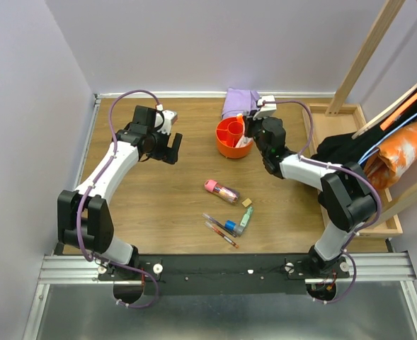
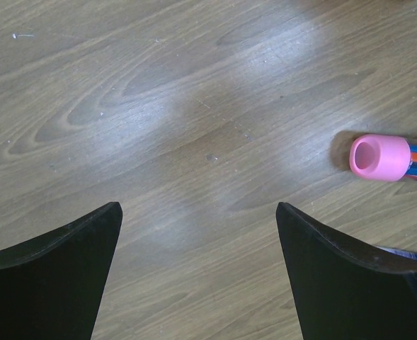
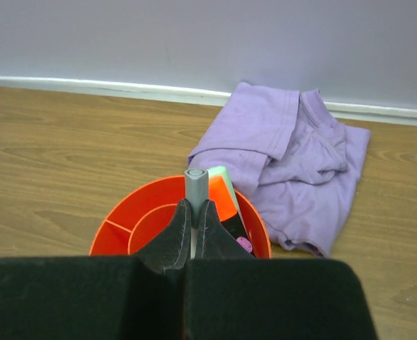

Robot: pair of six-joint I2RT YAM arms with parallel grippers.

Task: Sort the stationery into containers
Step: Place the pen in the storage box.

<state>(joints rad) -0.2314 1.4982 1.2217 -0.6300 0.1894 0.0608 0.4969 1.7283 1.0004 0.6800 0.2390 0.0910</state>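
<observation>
right pincer (image 3: 195,209) pinched shut on a grey-capped pen (image 3: 196,185) right over the orange cup (image 3: 146,191) (purple cloth (image 3: 293,159) just behind the cup) | left pincer (image 2: 197,205) wide open, holding nothing, well left of the cup | pink tube (image 2: 381,157) on the counter (image 2: 194,106), nearer than the cup

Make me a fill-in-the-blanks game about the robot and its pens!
1. The right tool is shut on a grey pen just above the ___ cup.
2. The left tool hangs over the bare wooden table with its jaws ___.
3. The tube lying on the table has a ___ cap.

Missing words: orange, open, pink.
</observation>
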